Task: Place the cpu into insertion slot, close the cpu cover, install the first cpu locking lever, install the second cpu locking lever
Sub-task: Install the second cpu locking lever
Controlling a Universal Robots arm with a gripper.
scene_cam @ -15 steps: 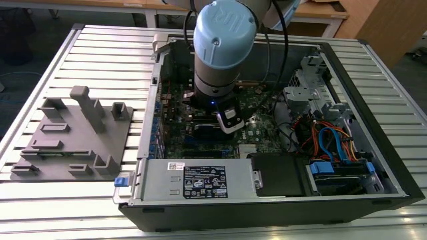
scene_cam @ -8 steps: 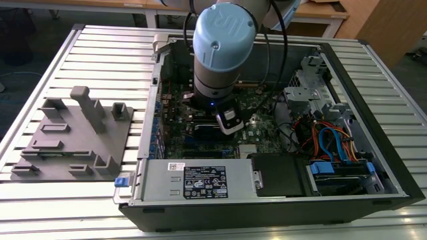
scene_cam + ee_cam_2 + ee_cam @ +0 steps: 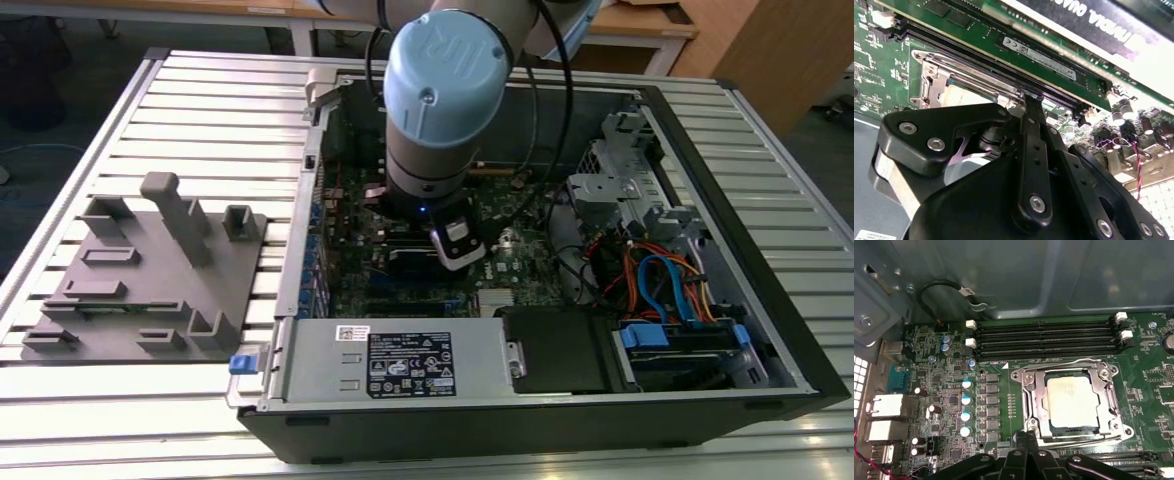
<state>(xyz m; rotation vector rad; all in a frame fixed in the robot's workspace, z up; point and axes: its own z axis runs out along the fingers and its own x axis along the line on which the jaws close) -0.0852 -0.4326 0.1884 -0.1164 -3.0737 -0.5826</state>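
Note:
In the first wrist view the cpu [image 3: 1072, 402] lies flat in the insertion slot [image 3: 1126, 430] on the green board. The silver cpu cover [image 3: 1030, 401] lies down around it, its window showing the chip's top. A thin wire locking lever [image 3: 1074, 363] runs along the slot's side nearest the memory slots. My gripper [image 3: 1027, 436] is shut, its black fingertips together at the slot's opposite edge. The second wrist view shows the gripper [image 3: 1031, 98] tip against the socket frame, with the cpu [image 3: 961, 93] just beyond. In the exterior view the gripper [image 3: 458, 255] reaches down inside the open computer case.
Long black memory slots [image 3: 1046, 337] run beside the socket, and an expansion card [image 3: 1104, 20] stands close by. The case holds a power supply [image 3: 387, 360] and a drive cage with coloured cables [image 3: 667, 290]. A grey fixture tray [image 3: 147, 290] sits at the exterior view's left.

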